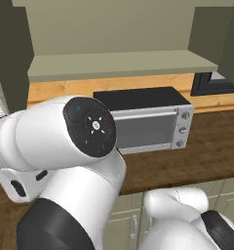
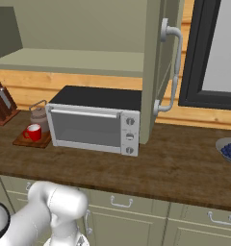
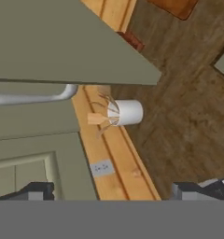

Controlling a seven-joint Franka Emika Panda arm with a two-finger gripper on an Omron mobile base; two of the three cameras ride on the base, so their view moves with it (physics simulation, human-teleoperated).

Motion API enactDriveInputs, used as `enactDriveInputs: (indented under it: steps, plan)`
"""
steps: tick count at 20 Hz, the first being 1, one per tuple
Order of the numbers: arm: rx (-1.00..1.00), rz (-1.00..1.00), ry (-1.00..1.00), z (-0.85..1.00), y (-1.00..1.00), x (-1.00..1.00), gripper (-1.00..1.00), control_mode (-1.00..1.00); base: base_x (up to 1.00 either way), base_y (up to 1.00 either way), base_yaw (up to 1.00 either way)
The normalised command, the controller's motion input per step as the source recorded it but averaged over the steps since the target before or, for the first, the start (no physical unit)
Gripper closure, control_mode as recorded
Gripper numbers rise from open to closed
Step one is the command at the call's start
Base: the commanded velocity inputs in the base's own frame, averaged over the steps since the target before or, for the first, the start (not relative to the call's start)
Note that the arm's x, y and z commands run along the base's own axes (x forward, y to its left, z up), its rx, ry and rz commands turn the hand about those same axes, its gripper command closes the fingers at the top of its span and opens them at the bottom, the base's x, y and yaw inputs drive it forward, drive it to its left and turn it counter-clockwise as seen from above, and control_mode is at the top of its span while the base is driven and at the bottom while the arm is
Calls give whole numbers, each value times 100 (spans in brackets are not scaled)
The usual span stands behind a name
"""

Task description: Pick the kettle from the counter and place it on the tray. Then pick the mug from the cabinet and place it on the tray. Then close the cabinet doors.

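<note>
**Kettle and mug are both on the tray, just the doors left**

So from the right base view the kettle (image 2: 39, 116) and the red mug (image 2: 32, 132) are already sitting on the tray (image 2: 27, 141), at the far left of the counter (image 2: 175, 163) next to the toaster oven (image 2: 93, 126). My read is that what's left is shutting the cabinet doors.

In the hand view the gripper (image 3: 111, 191) has its two fingertips (image 3: 37, 191) spread wide apart, nothing between them, touching nothing. Right ahead of it and a bit to its left is the edge of one open cabinet door (image 3: 62, 46), with its silver bar handle (image 3: 32, 97) running along just beyond the left fingertip. Further out past the pincer there's a white utensil holder (image 3: 125, 112) on the worktop against the wooden wall strip.

Handling guess: the door is a stiff hinged panel, not fragile, swings easy, won't flex. No real need to clamp it. I'd push flat on the panel face near the handle side, away from the hinge. The bar handle looks smooth and rounded, so fingers could slip off.

The other door (image 2: 158, 72) also stands open, beside the oven.
</note>
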Motion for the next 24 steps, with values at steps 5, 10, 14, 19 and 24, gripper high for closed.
enactDriveInputs:
  steps: [5,10,14,19,24]
  plan:
    - [0,0,-4,8,28,63,-100,-100,0,0,0]
    - [1,0,-8,1,8,61,-100,-100,0,0,0]
    - [7,0,-1,0,2,59,-100,-100,0,0,0]
    - [12,0,0,0,0,56,-100,-100,0,0,0]
    - [6,0,0,2,-24,41,-100,-100,0,0,0]
